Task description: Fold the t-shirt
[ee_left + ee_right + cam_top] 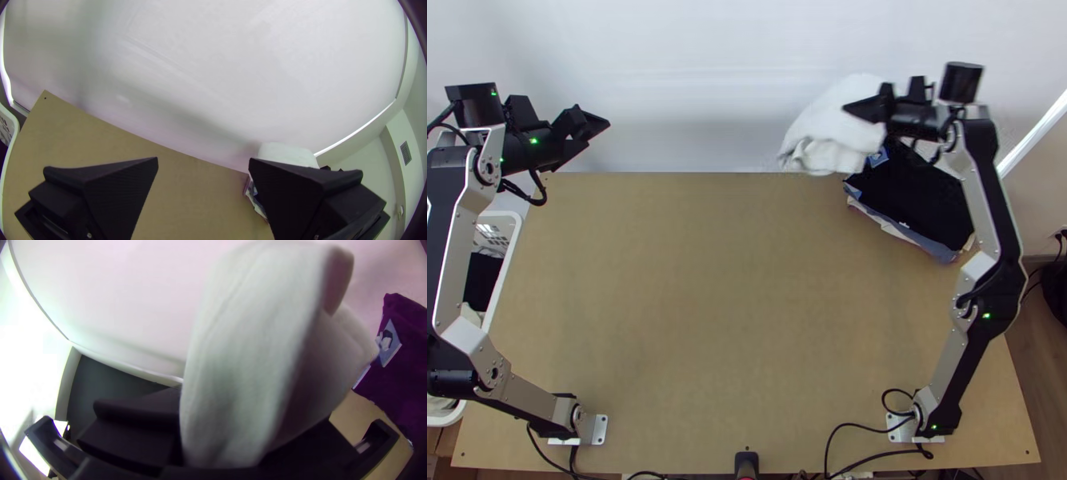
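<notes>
Shirt (831, 120) may miss pile (927, 196) / unfold
B/c it hangs left, loose-ended; R gripper (863, 110) clamped on it, L gripper (203, 162) apart.

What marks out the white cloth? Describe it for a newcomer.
From the light wooden table, go to its far right corner, where a clothes stack lies, black on top. Left of it, the right gripper holds the white cloth, folded over. Unlike the stack, it hangs in the air.

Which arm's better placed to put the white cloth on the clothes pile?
The right, I'd say: the right gripper holds the white cloth near the pile; the left gripper is open and farther away.
</notes>
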### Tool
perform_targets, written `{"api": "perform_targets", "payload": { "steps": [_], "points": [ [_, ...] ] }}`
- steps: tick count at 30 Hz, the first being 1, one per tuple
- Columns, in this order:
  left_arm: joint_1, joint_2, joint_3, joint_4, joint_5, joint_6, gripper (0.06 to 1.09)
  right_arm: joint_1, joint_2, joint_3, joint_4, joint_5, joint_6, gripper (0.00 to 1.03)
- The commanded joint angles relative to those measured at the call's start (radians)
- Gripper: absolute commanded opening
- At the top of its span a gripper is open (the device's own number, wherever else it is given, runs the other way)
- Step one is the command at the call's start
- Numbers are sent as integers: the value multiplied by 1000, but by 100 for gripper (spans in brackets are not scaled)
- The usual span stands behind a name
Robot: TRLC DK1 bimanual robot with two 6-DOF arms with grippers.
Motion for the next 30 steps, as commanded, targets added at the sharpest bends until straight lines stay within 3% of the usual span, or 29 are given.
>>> {"api": "perform_targets", "payload": {
  "steps": [1,11,20,25,30],
  "points": [
    [10,-35,-20,-6,-2,16,105,-72,-23,34,77,-36,77,3],
    [13,-33,-17,-6,-2,22,105,-230,18,34,178,-118,141,3],
    [10,-27,-11,-4,-2,19,105,-251,81,30,164,-181,135,3],
    [12,-35,-9,-4,-2,17,105,-265,132,-21,80,-175,18,3],
    [22,-46,-9,-4,-1,17,105,-309,133,-32,-124,-109,-190,3]
  ]
}}
